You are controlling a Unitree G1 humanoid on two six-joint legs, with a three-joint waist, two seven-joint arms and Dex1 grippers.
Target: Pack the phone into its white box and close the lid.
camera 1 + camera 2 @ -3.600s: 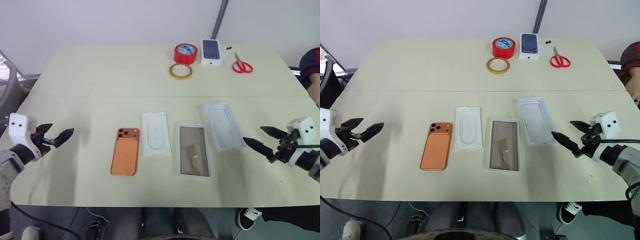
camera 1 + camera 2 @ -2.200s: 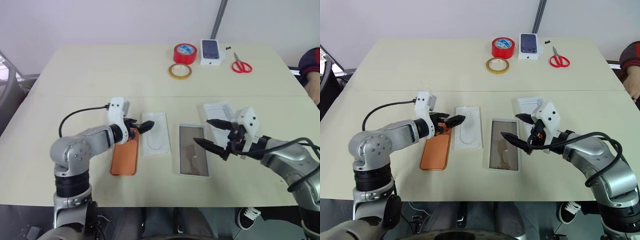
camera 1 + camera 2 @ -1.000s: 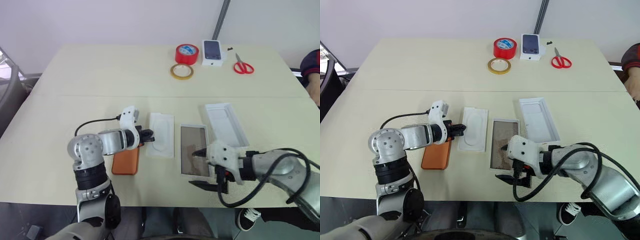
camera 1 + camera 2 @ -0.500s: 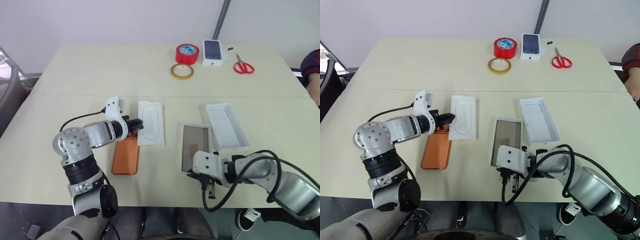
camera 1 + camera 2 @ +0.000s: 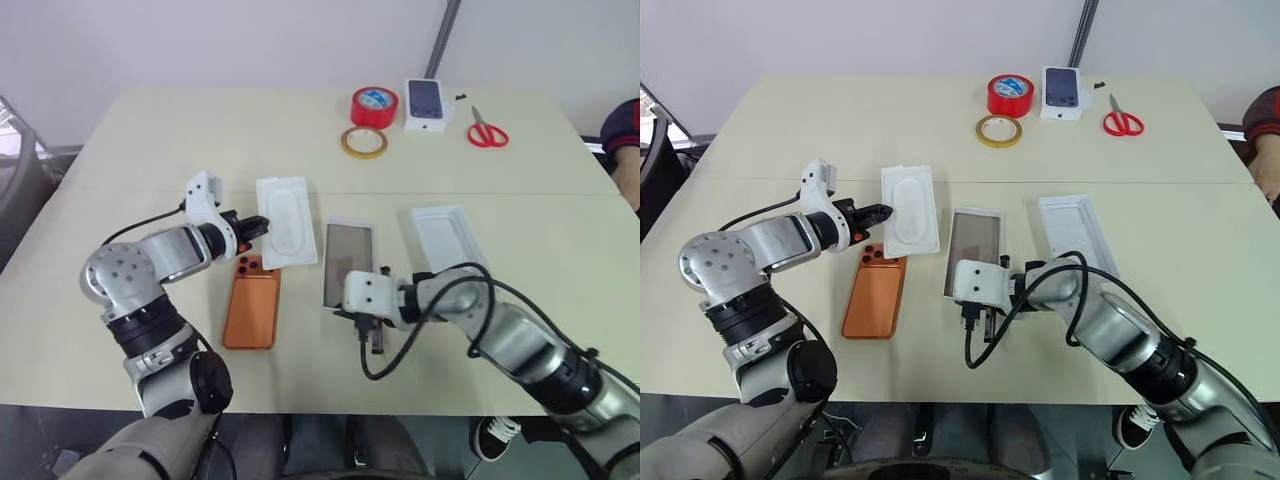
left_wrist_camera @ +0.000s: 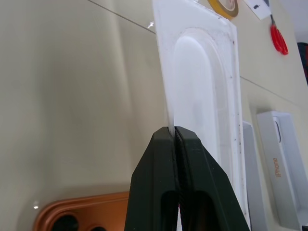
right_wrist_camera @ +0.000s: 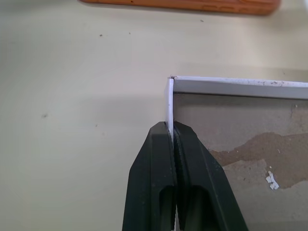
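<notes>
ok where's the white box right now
In the head views the white box sits mid-table, between the phone on its left and the lid on its right, its near edge pinched by the right tool.

Left gripper (image 6: 176, 131), apart from everything at the table's left edge earlier, now pinched shut on the edge of the white insert (image 5: 285, 207). Insert dragged away from its slot between the phone (image 5: 252, 310) and the white box (image 5: 350, 264), now farther back and left, past the phone's camera end. Right gripper (image 7: 171, 126), wide open a second ago, now clamped on the white box's near rim. Box slid left, toward the phone, well apart from the lid (image 5: 448, 240) it used to sit beside.
</notes>
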